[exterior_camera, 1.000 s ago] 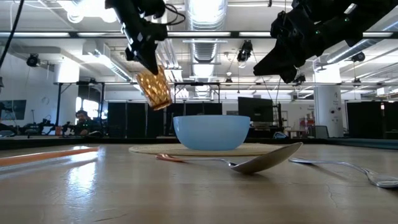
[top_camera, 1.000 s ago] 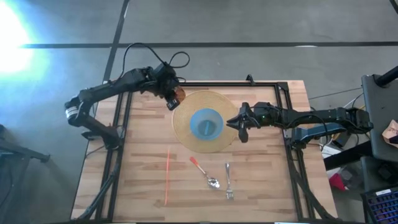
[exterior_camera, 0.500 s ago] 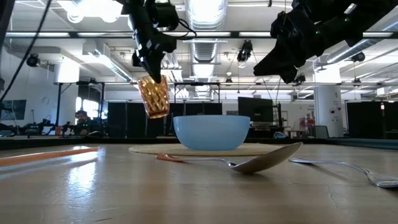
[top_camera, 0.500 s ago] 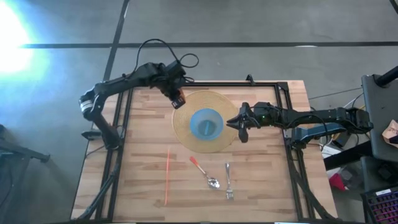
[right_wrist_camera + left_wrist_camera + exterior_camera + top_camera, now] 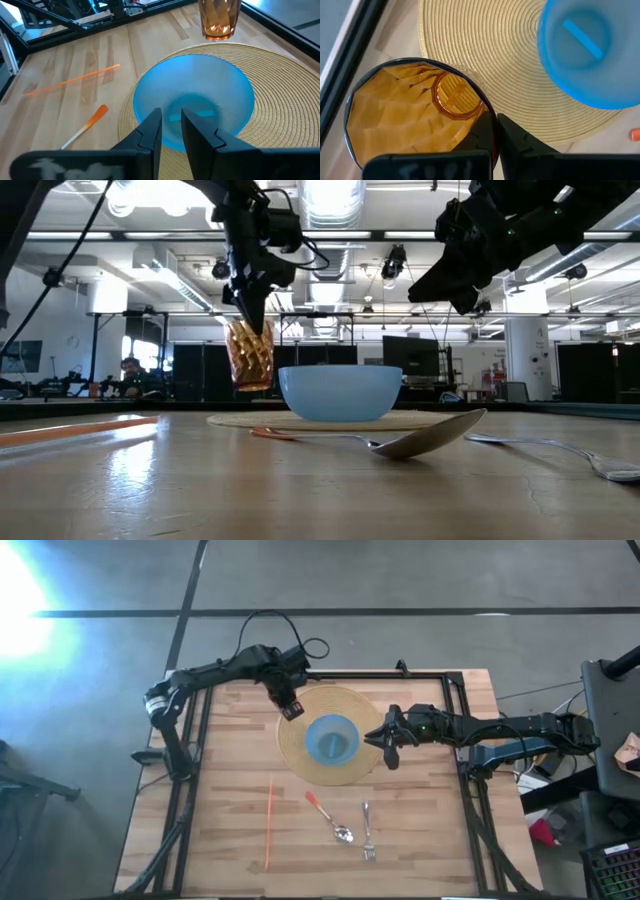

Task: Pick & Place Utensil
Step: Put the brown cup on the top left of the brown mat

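Observation:
An amber faceted glass (image 5: 250,357) hangs upright from my left gripper (image 5: 291,705) just above the far-left edge of the round woven mat (image 5: 352,772). A blue bowl (image 5: 331,739) stands on the mat's middle. My right gripper (image 5: 384,744) hovers above the mat's right side beside the bowl, its fingers a narrow gap apart, holding nothing. A spoon with an orange handle (image 5: 328,818) and a fork (image 5: 367,830) lie flat on the table near the mat's near edge. My left gripper holds the glass by its rim (image 5: 481,107): one finger (image 5: 479,135) is inside the glass and the other (image 5: 522,142) outside, pinching the wall. The fingers come from above, pointing down. The glass hangs upright, lifted clear of the mat.
An orange stick (image 5: 269,823) lies on the table's left near part. Black frame rails (image 5: 195,730) run along the table's left, right and far sides. Bare wood shows left of the mat and along the near edge.
My left gripper has moved toward the mat and downward, carrying the glass. The glass has turned from tilted to upright and now hangs lower, close beside the bowl in the low view.

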Robot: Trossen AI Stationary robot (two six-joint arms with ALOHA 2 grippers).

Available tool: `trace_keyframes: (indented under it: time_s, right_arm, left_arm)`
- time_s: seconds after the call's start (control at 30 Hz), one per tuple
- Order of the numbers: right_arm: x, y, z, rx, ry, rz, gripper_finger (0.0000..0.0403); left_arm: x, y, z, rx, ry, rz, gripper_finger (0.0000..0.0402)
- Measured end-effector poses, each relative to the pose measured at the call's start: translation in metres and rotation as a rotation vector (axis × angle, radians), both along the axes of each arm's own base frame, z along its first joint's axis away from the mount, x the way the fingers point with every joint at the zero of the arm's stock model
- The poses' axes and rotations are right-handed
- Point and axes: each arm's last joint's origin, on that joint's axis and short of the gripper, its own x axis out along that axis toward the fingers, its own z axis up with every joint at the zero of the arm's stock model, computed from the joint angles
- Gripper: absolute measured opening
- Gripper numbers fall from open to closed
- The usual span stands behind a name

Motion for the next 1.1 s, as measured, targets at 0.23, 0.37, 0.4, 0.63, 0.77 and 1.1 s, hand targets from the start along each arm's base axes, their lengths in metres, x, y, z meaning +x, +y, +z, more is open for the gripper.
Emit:
trace_keyframes:
  time_s: [0.23, 0.37, 0.4, 0.63, 0.77, 1.1]
  right_arm:
    - [0.000, 0.000, 0.000, 0.001, 0.000, 0.000, 0.0080]
    - [0.000, 0.000, 0.000, 0.001, 0.000, 0.000, 0.0074]
    - [0.000, 0.000, 0.000, 0.001, 0.000, 0.000, 0.0072]
    - [0.000, 0.000, 0.000, 0.000, 0.001, 0.000, 0.0061]
    - [0.000, 0.000, 0.000, 0.000, 0.001, 0.000, 0.0059]
    - [0.000, 0.000, 0.000, 0.000, 0.001, 0.000, 0.0071]
  left_arm:
    - [0.013, -0.002, -0.018, -0.020, 0.041, -0.033, 0.0010]
    - [0.019, -0.004, -0.025, -0.022, 0.056, -0.063, 0.0008]
    - [0.020, -0.005, -0.026, -0.019, 0.054, -0.072, 0.0006]
    - [0.026, -0.011, -0.027, -0.006, 0.045, -0.118, 0.0011]
    - [0.028, -0.015, -0.027, 0.008, 0.050, -0.181, 0.0007]
    - [0.028, -0.021, -0.028, 0.024, 0.085, -0.274, 0.0017]
